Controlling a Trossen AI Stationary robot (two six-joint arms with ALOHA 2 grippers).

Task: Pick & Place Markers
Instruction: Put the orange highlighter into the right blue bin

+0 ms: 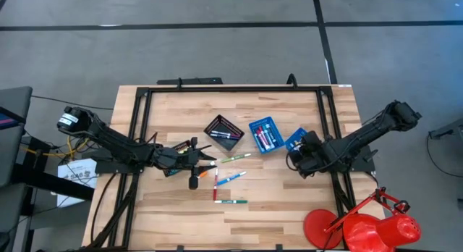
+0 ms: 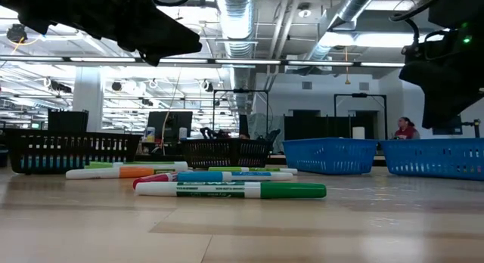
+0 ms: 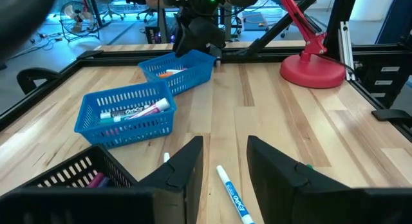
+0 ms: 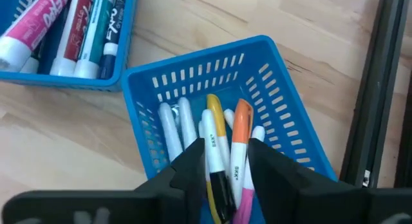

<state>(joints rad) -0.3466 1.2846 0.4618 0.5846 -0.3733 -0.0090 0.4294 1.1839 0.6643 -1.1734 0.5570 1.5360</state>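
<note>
Several markers lie loose on the table centre: a green one point(image 1: 235, 158), an orange one point(image 1: 205, 172), a blue one point(image 1: 230, 178), a red one point(image 1: 215, 187) and a second green one point(image 1: 230, 200) point(image 2: 231, 190). My left gripper point(image 1: 201, 167) point(image 3: 225, 163) hovers open above their left end, with the orange marker lying on the table below its fingers. My right gripper point(image 1: 295, 159) point(image 4: 225, 147) is open, raised over the small blue tray point(image 1: 296, 140) point(image 4: 257, 69). That tray holds yellow point(image 4: 215, 130), orange point(image 4: 239, 127) and white markers.
A black mesh tray point(image 1: 223, 130) and a second blue tray point(image 1: 265, 134) point(image 3: 125, 114), both holding markers, stand behind the loose ones. A red desk lamp point(image 1: 362, 224) point(image 3: 312, 63) sits at the near right corner. A black frame point(image 1: 141, 122) borders the table.
</note>
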